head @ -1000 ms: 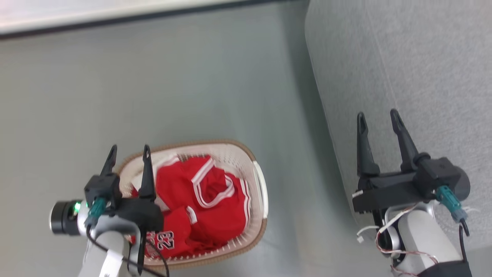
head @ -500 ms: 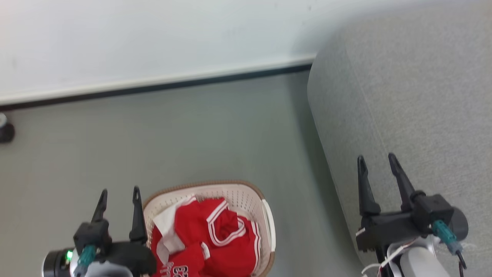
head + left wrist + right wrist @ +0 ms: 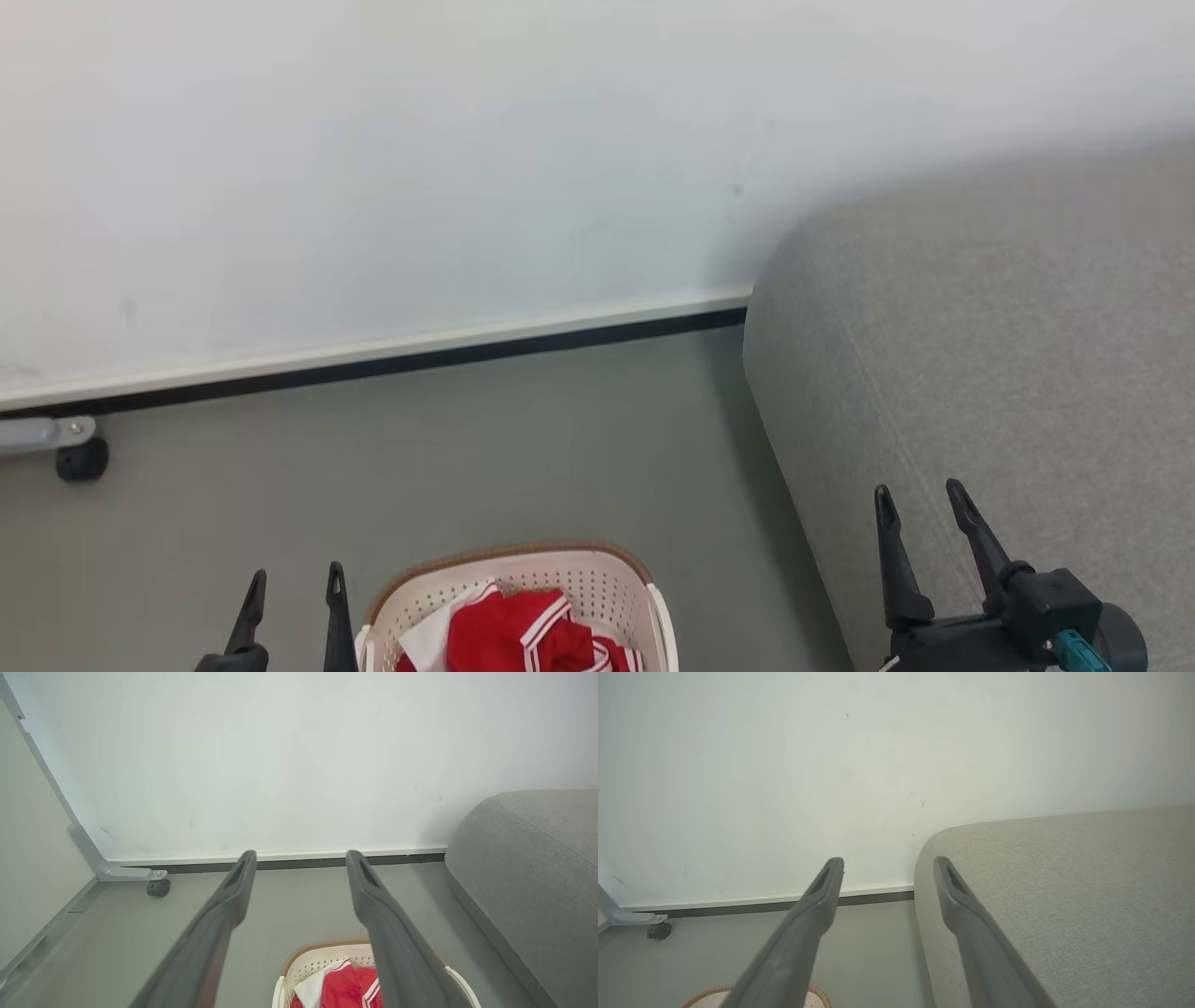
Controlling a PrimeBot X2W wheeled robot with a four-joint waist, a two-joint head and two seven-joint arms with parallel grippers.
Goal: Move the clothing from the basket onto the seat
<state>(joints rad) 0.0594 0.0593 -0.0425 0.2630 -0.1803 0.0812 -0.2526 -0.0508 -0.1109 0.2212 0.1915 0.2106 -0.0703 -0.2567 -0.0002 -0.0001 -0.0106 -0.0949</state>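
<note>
Our left gripper (image 3: 295, 579) hangs empty, fingers parted, just left of the basket (image 3: 597, 583). The clothing (image 3: 509, 635) lies heaped inside, to that gripper's right. Our right gripper (image 3: 919, 493), also spread and empty, shows against the seat (image 3: 1008, 373). Since a second ago our head has tilted up, bringing in more wall (image 3: 467, 168) and leaving the basket at the bottom edge.

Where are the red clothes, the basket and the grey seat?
Red fabric clothing with white trim (image 3: 509, 639): head view, red fold.
Cream perforated plastic basket (image 3: 597, 583): head view, far wall.
Light grey upholstered seat (image 3: 1008, 373): head view, top surface.
</note>
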